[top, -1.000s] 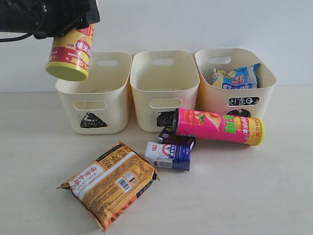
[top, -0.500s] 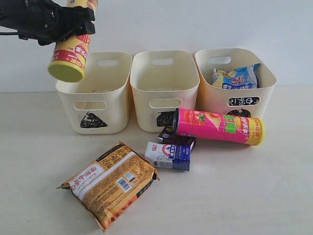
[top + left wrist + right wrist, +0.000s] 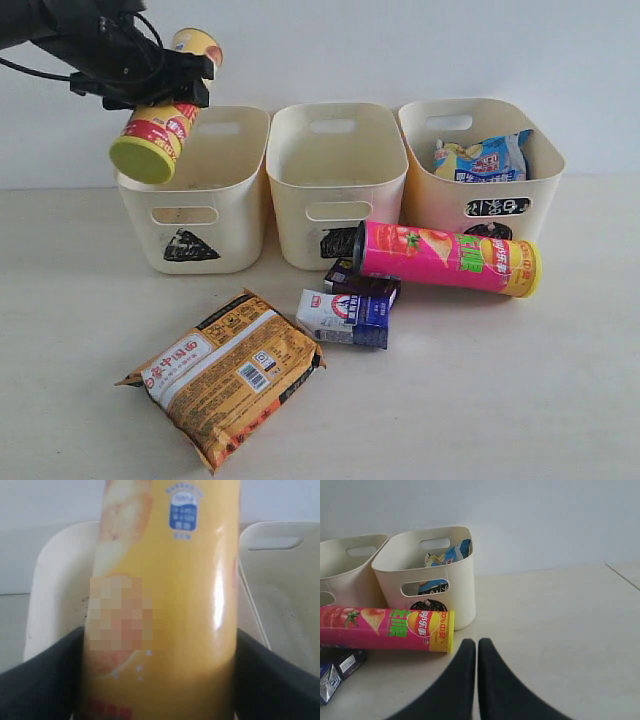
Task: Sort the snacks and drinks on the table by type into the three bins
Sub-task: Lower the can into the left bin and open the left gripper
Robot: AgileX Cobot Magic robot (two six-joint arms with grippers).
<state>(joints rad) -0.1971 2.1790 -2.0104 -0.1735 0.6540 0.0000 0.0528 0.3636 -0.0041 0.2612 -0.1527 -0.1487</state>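
**Yellow chip tube held over the triangle bin**

The yellow chip tube point(image 3: 160, 125) is gripped, tilted, by the left jaws above the rim of the triangle bin point(image 3: 140, 215). The right jaws are pressed together, empty, near the pink chip tube point(image 3: 445, 258), which is laid on the desk point(image 3: 520, 400) before the square bin point(image 3: 300, 190) and circle bin point(image 3: 430, 205). A blue noodle packet point(image 3: 485, 158) is seen inside the circle bin. The orange-brown noodle packet point(image 3: 225, 375) and small blue-white packets point(image 3: 345, 315) are seen on the desk.
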